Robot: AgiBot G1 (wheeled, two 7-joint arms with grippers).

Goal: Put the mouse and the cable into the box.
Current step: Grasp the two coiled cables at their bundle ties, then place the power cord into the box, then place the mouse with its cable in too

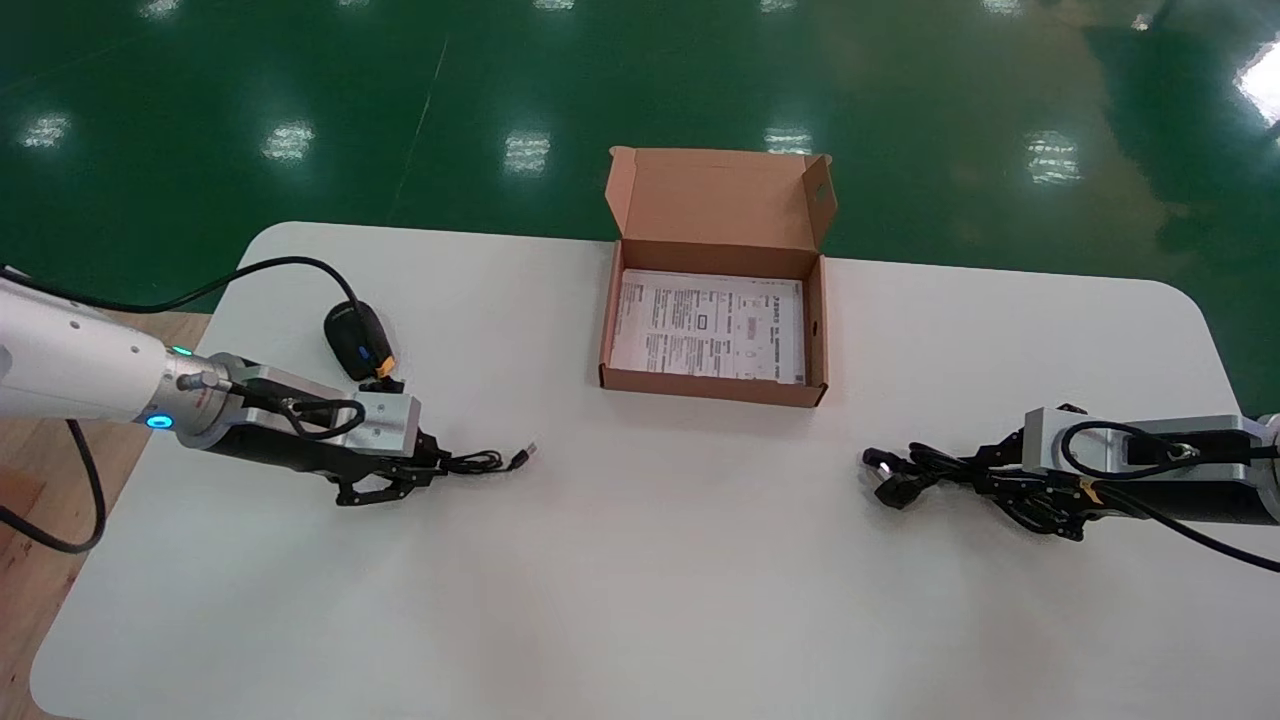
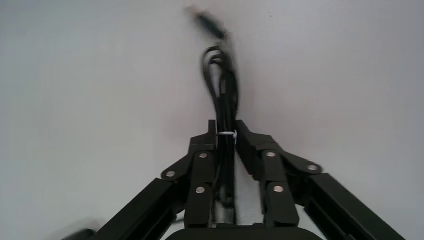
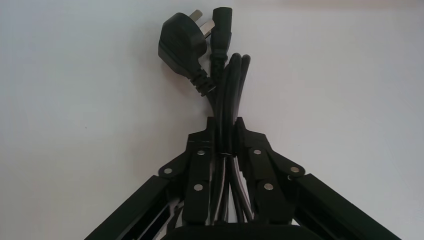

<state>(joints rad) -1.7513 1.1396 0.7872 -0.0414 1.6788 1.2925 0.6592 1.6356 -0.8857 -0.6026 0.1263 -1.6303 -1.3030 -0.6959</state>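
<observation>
Left gripper (image 1: pixel 438 465): closed on thin USB cable (image 1: pixel 490 460), bundle projecting past fingertips | right gripper (image 1: pixel 975 472): closed on coiled power cable (image 1: pixel 905 470), plugs foremost | mouse (image 1: pixel 357 340): behind left gripper, on table (image 1: pixel 640 580) | box (image 1: pixel 715 385): open, between both grippers, farther out | handling: bundles to be raised clear of box wall before release.

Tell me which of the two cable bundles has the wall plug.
The thick power cord clamped in the right gripper; the thin cable in the left gripper ends in a small USB plug.
</observation>
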